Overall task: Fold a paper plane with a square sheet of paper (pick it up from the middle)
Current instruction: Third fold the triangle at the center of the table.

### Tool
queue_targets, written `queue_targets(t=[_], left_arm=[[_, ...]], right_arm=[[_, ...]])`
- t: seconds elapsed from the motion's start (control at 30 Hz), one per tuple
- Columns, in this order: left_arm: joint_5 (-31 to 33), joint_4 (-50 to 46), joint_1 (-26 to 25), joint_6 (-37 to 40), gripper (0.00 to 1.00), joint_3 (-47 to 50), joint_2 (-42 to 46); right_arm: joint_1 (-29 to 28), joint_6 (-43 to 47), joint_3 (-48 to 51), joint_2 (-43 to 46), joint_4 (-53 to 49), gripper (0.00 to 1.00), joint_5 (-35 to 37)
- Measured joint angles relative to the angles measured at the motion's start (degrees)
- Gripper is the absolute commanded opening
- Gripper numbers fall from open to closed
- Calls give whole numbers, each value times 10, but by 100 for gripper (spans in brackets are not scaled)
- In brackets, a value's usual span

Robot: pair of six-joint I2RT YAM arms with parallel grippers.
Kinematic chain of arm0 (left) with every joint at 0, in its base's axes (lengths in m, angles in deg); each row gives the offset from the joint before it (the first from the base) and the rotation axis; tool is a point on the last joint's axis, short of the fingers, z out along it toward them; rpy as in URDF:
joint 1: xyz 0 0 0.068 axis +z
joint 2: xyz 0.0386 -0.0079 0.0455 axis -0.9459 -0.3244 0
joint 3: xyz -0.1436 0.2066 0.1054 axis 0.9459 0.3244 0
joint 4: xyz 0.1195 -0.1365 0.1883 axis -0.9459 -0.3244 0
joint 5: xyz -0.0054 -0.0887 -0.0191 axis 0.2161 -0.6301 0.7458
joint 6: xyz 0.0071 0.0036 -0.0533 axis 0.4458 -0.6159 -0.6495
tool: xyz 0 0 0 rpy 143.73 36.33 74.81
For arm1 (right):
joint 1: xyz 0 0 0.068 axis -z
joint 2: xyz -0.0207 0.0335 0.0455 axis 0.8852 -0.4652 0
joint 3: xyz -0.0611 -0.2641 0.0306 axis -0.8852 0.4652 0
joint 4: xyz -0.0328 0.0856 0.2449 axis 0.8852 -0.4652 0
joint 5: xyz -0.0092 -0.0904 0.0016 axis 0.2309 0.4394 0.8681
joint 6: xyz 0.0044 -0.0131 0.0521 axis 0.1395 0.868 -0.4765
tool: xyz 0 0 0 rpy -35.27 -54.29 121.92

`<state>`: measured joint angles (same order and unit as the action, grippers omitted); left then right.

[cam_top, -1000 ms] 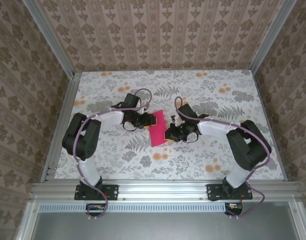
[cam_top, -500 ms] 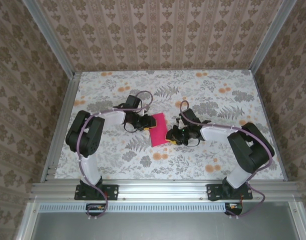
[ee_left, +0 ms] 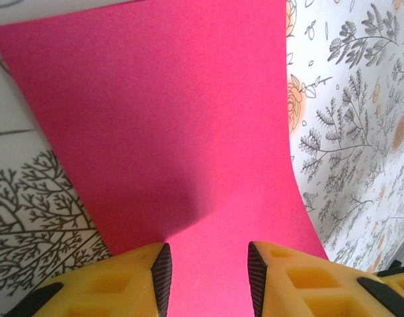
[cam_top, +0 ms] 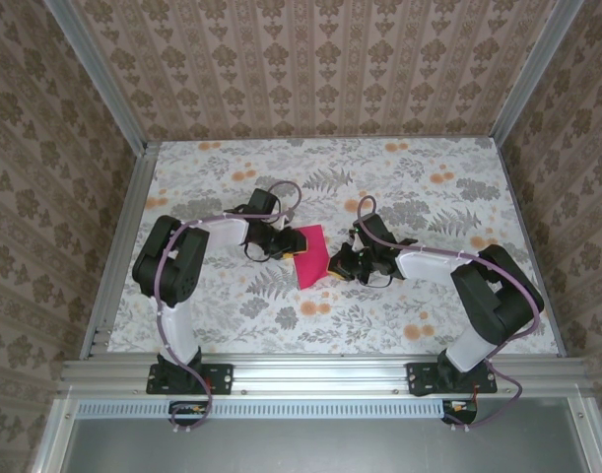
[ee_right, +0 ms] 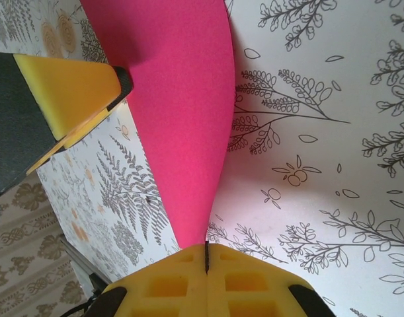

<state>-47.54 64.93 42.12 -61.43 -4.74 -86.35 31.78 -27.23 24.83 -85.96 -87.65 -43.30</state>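
Pinching the square sheet of paper (ee_right: 182,99), the right gripper (ee_right: 207,249) has its two yellow pads pressed flat together, and the pink edge tapers straight into their seam at 6 o'clock of the right wrist view. The left gripper (ee_left: 207,267) has its jaws standing apart, with pink showing in the gap. Its fingertips (ee_left: 158,264) sit over the sheet's near edge, but I cannot tell whether they touch it. From above, the sheet lies near the middle of the table (cam_top: 409,187), with the left gripper at its 10 o'clock and the right gripper at its 4 o'clock. The sheet bows up between them, with a soft shadowed dent by the left fingers and no dart shape yet. Judgement: the sheet is very light, thin and limp. It sags across any free span, will crease where squeezed, and may tear if the two arms pull apart. The matte face should give the pads fair friction. The best hold is a shallow pinch at an edge with full pad contact, the second gripper steadying near the middle line before any fold is pressed.
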Motion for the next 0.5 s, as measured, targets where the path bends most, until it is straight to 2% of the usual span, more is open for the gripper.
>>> queue_targets(t=[0.5], left_arm=[[0,-9,0,0,39,-8,-3]], right_arm=[[-18,-11,-68,-56,23,6,9]])
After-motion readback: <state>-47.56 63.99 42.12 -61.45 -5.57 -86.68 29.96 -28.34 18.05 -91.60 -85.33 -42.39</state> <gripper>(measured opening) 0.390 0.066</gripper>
